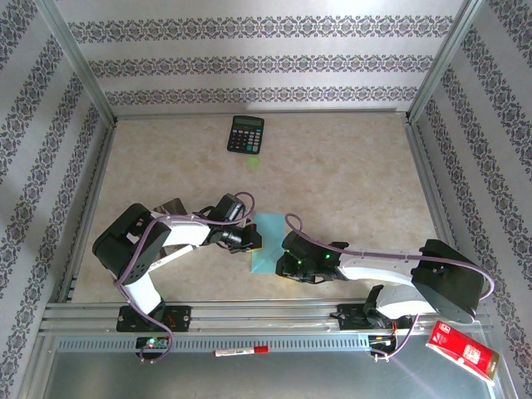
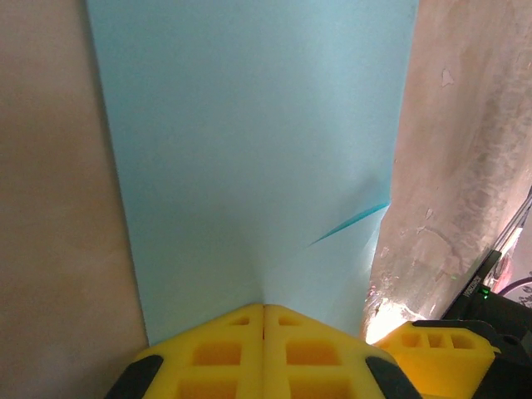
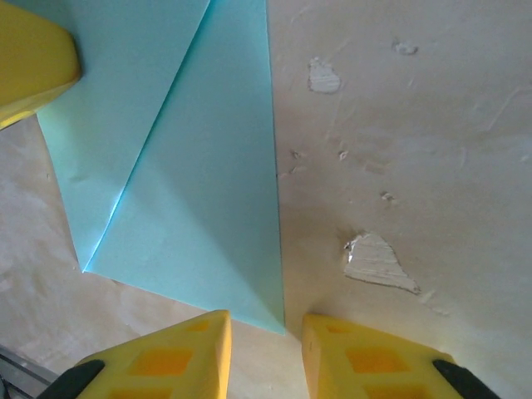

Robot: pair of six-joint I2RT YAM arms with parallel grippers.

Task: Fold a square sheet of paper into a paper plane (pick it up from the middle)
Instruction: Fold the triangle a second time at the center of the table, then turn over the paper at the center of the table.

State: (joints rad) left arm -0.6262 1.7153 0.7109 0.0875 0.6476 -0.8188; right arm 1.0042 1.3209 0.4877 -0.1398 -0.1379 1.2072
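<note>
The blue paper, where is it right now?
In the top view the paper is near the front middle of the table, between the two grippers: the left gripper pinches its edge, the right gripper sits open beside its corner.

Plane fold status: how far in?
Done: the light-cyan paper already carries a diagonal fold, with a flap lying over the layer beneath. In hand: the left gripper is shut on its edge, and the right gripper is open at the near corner. Left: there is no pointed dart outline or centre crease yet, so most folds likely remain.
</note>
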